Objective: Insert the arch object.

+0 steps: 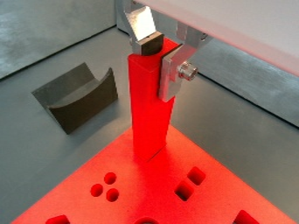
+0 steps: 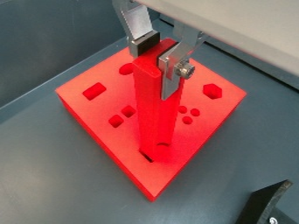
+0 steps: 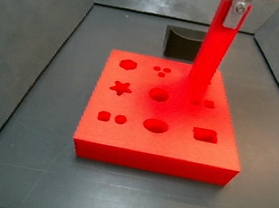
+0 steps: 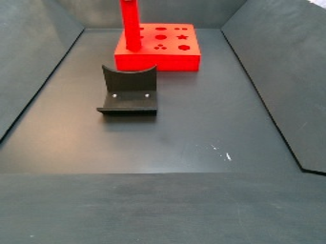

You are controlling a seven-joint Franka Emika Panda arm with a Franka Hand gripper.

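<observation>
The arch object [image 2: 155, 105], a long slim bright-red bar, stands nearly upright with its upper end between the fingers of my gripper [image 2: 158, 57]. The gripper is shut on it, and the grip also shows in a wrist view [image 1: 160, 59]. The bar's lower, notched end meets the top of the flat red board with shaped holes [image 2: 100, 109]. I cannot tell whether it sits in a hole. In a side view the bar [image 3: 212, 53] leans slightly over the board [image 3: 122, 139], with the gripper [image 3: 239, 0] at the frame's upper edge. The bar [image 4: 128, 21] and board [image 4: 173, 59] show at the back.
A dark grey fixture [image 4: 128, 91] stands on the floor in front of the board, apart from it. It also shows in other views [image 1: 76, 98] [image 3: 183, 41]. Grey bin walls [image 3: 33, 67] enclose the floor on both sides.
</observation>
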